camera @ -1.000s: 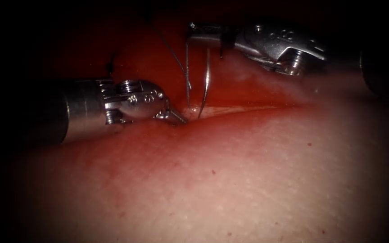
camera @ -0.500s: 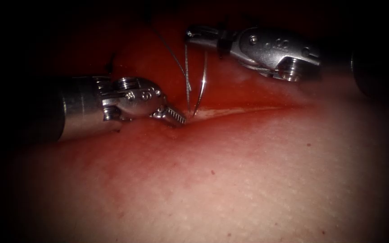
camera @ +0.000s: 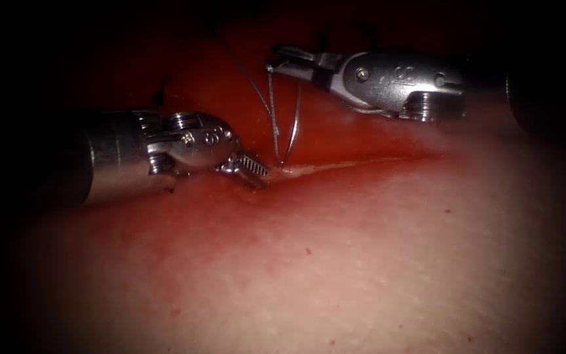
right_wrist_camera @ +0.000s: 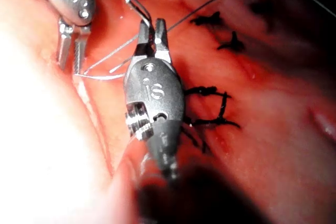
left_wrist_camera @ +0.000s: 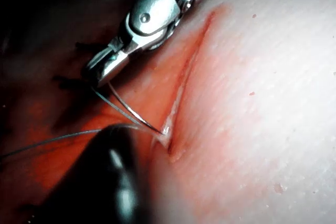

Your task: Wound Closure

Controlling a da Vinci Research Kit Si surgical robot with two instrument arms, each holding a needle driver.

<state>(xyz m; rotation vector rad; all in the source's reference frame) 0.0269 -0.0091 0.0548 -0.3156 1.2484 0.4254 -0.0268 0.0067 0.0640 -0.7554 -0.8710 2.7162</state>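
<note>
My right tool (camera: 286,59) is shut on the curved needle (camera: 294,128) near its tail end. The needle hangs down from it, and its point rests at the cut's (camera: 361,160) left end on the tissue (camera: 361,262); how deep it sits I cannot tell. Just left of that point, my left tool (camera: 253,170) is open with nothing between its jaws. Dark thread (camera: 250,82) runs up and left from the needle. In the right wrist view the right tool (right_wrist_camera: 152,27) grips the needle (right_wrist_camera: 137,8), and the open left tool (right_wrist_camera: 71,51) is beside it. The left wrist view shows the right tool (left_wrist_camera: 102,72) and the needle (left_wrist_camera: 131,109).
Several dark finished stitches (right_wrist_camera: 218,106) sit in the tissue behind the right tool. Red fluid (camera: 335,131) wets the tissue around the cut. A long strand of thread (left_wrist_camera: 47,141) trails off over the tissue.
The right tool has swung left and rolled, carrying the needle's point left along the cut toward the left tool. The left jaws have opened beside it.
</note>
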